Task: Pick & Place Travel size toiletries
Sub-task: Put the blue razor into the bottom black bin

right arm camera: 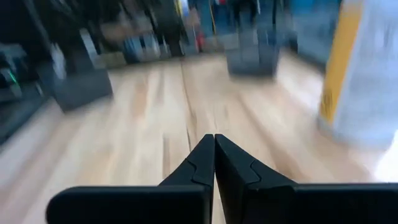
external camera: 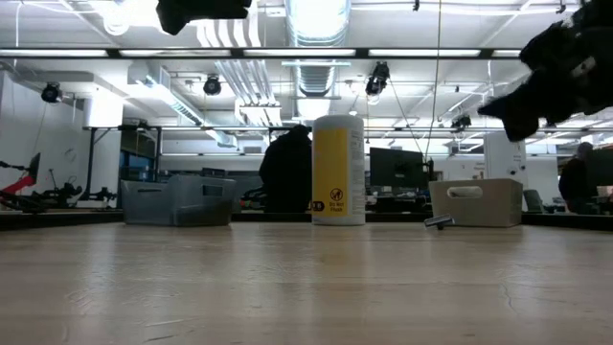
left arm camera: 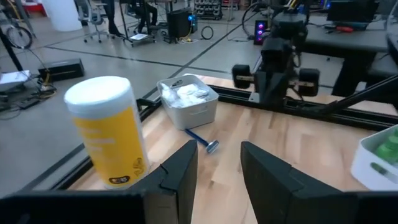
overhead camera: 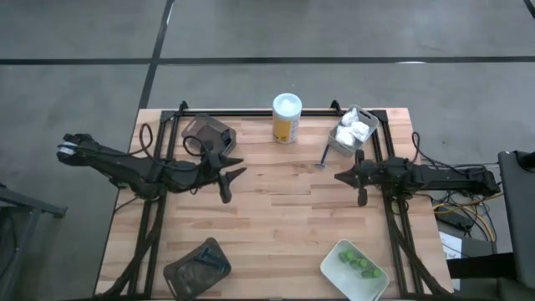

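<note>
A yellow, white-capped bottle (overhead camera: 286, 117) (left arm camera: 109, 134) (external camera: 338, 171) stands upright near the table's far edge. To its right a blue-handled razor (overhead camera: 324, 156) (left arm camera: 202, 142) lies flat on the wood beside a pale tray (overhead camera: 341, 144) (left arm camera: 198, 111) holding white lumpy packets (overhead camera: 354, 130). Green pieces (overhead camera: 358, 262) lie in a pale tray at the near right. My left gripper (overhead camera: 238, 165) (left arm camera: 217, 174) hovers open left of centre, with nothing between its fingers. My right gripper (overhead camera: 338, 176) (right arm camera: 214, 152) hangs shut and empty at the right, near the razor.
A dark tray (overhead camera: 209, 132) (external camera: 177, 201) sits at the far left. Another dark tray (overhead camera: 196, 266) lies at the near left with thin dark items in it. Black frame rails (overhead camera: 276, 111) run along the far edge and both sides. Bare wood lies between the two arms.
</note>
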You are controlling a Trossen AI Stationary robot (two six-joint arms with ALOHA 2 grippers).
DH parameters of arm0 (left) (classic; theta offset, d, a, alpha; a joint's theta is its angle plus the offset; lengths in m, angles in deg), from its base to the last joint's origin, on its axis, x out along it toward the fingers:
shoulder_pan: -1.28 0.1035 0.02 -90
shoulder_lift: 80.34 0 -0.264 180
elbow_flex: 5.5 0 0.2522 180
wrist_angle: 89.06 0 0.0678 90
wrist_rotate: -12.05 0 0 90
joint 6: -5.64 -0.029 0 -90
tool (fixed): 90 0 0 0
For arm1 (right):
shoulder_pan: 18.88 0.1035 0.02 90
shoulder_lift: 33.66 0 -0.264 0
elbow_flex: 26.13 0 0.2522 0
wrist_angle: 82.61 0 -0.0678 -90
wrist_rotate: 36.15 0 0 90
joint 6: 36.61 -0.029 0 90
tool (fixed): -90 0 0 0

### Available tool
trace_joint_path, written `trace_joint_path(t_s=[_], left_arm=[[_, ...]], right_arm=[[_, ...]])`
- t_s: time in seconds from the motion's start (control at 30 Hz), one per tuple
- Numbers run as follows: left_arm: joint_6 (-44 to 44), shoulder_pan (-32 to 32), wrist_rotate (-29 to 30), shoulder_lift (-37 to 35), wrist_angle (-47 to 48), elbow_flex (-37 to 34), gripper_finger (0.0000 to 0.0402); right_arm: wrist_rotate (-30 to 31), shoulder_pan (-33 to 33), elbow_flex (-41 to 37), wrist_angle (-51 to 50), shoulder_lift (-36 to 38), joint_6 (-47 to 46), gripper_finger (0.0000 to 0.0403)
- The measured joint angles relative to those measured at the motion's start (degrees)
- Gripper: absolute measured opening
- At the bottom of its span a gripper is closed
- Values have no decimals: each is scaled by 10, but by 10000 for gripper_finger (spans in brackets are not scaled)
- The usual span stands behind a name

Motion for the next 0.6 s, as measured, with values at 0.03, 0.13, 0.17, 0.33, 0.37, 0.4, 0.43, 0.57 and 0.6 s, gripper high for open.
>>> trace_joint_path(t_s=[0.03, 0.13, 0.17, 0.33, 0.37, 0.4, 0.43, 0.57, 0.6], left_arm=[[-4, 3, 1, 1, 0, 0, 128], [-14, 15, 1, 3, 1, 0, 128], [-14, 19, 1, 4, 2, 0, 128], [-15, 38, 1, 3, 1, 0, 128], [-15, 41, 1, 4, 0, 0, 128], [-14, 44, 2, 3, 0, 0, 128], [-14, 45, 1, 3, 0, 0, 128], [-14, 46, 1, 3, 0, 0, 128], [-14, 46, 1, 3, 0, 0, 128]], right_arm=[[1, 0, 15, -33, -13, 0, 8], [15, -1, 71, -88, -63, 43, 8], [25, -1, 91, -98, -84, 68, 8], [106, -1, 192, -151, -211, 179, 8], [122, -2, 213, -161, -241, 190, 8], [135, -4, 232, -170, -271, 200, 8], [143, -7, 251, -181, -301, 209, 8], [147, -31, 323, -228, -428, 222, 8], [146, -39, 341, -246, -457, 230, 8]])
